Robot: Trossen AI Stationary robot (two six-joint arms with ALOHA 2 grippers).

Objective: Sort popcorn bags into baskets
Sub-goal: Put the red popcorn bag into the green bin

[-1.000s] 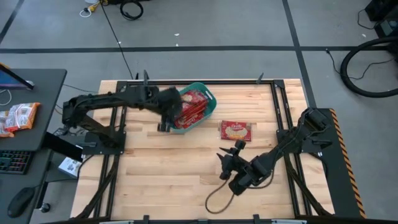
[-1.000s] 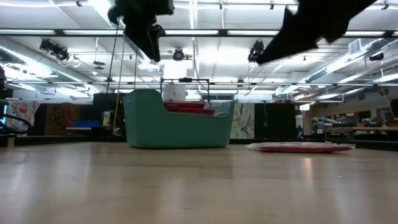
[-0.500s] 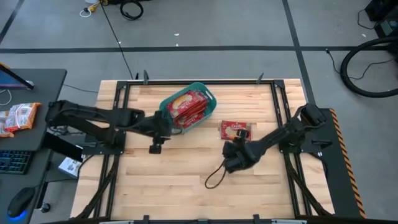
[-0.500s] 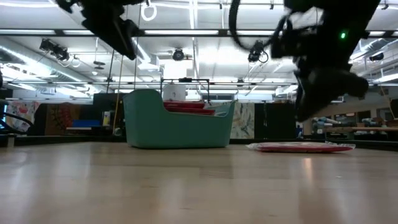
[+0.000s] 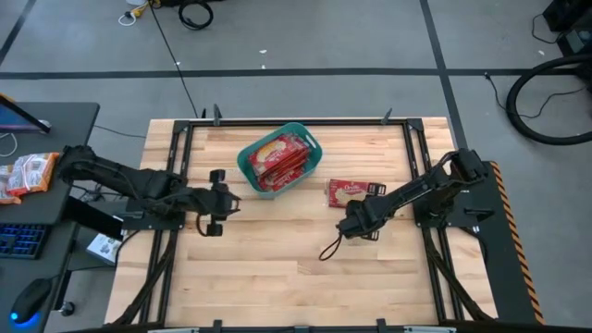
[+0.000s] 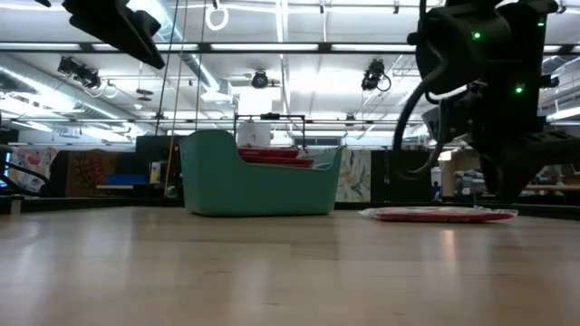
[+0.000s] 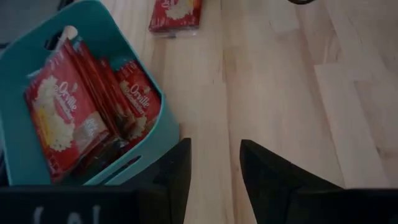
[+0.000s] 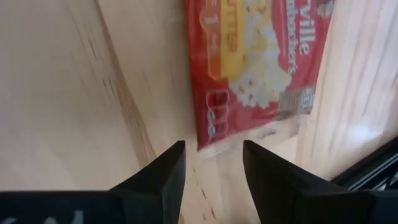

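My right gripper [image 8: 210, 163] hovered spread just short of the last popcorn bag [image 5: 351, 193]. I judged a low, square approach over its near edge best. My left gripper [image 7: 214, 163] waited, parted and empty, beside the basket [image 5: 313, 148].

A lab hall: ceiling strip lights [image 6: 272, 47], concrete floor [image 5: 305, 37].
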